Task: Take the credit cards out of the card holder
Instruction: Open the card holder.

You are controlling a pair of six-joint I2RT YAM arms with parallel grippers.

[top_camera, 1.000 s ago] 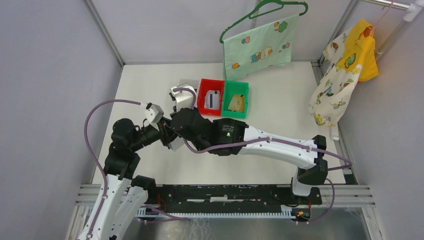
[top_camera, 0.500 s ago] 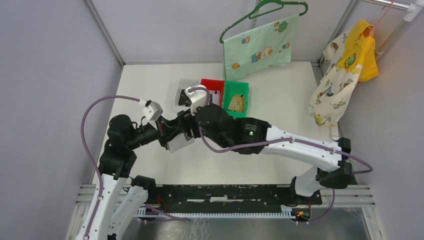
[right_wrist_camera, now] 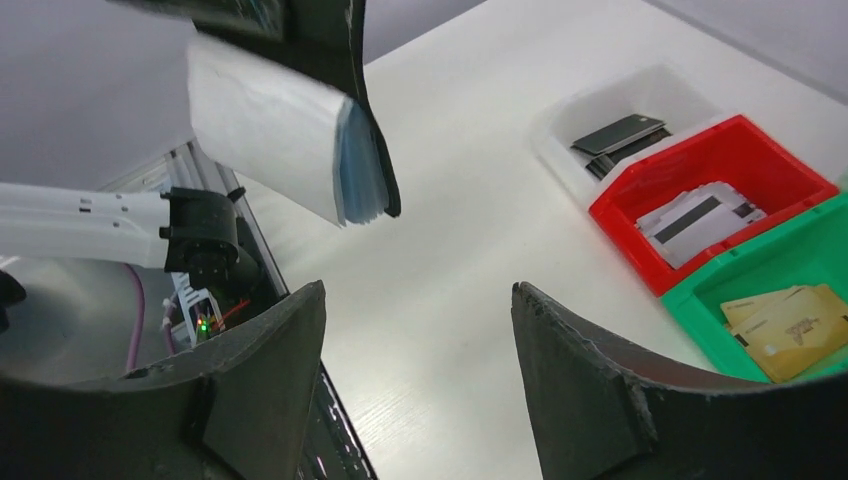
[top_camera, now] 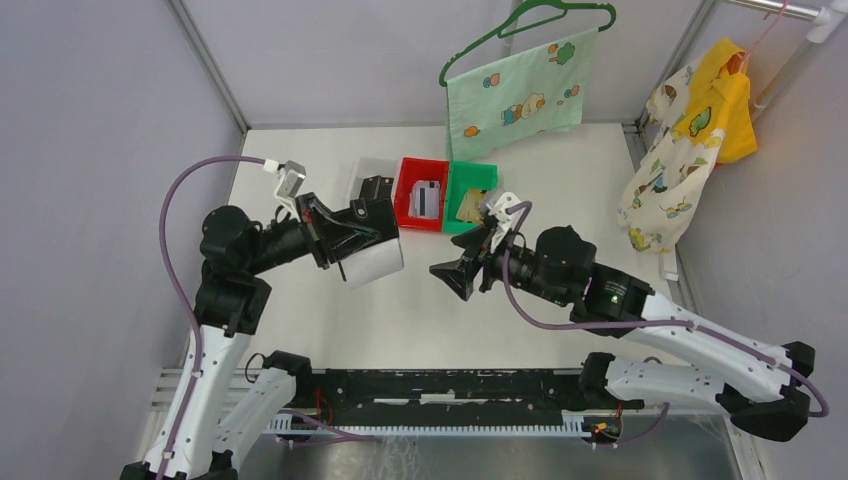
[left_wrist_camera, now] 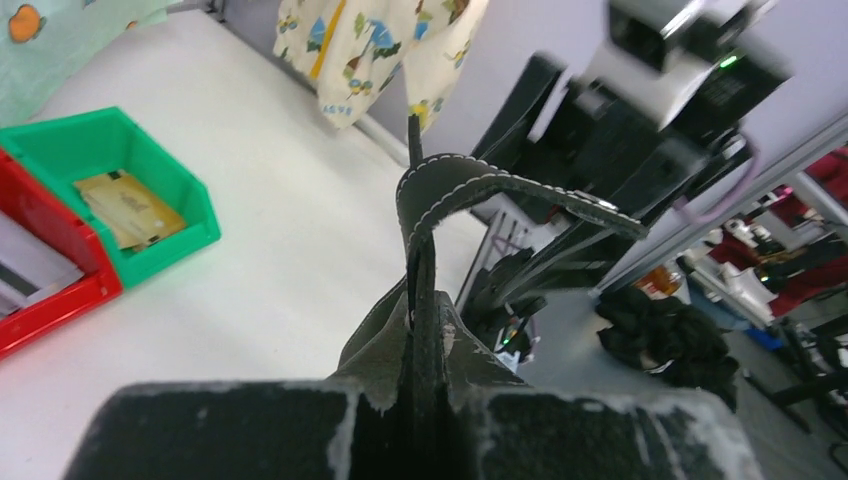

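Up off the bench (top_camera: 560,230), on the left-arm side of the red bin (top_camera: 420,200), the card holder (top_camera: 372,257) hangs pinched in the closed jaws of the left gripper (top_camera: 342,238). Its pale face and grey-blue lining edges are turned toward the right gripper (right_wrist_camera: 418,340), whose jaws stand open and empty, nearer the arms than the red bin. Whitish-grey credit cards (right_wrist_camera: 700,215) lie in the red bin, and tan-gold ones lie in the green bin (top_camera: 470,192) beside it. Whether any card remains in the holder cannot be told. If one does, the right jaws would do best to line up flat with the pocket. They should nip one exposed card edge only and draw straight out along the slot against a firm left grip.
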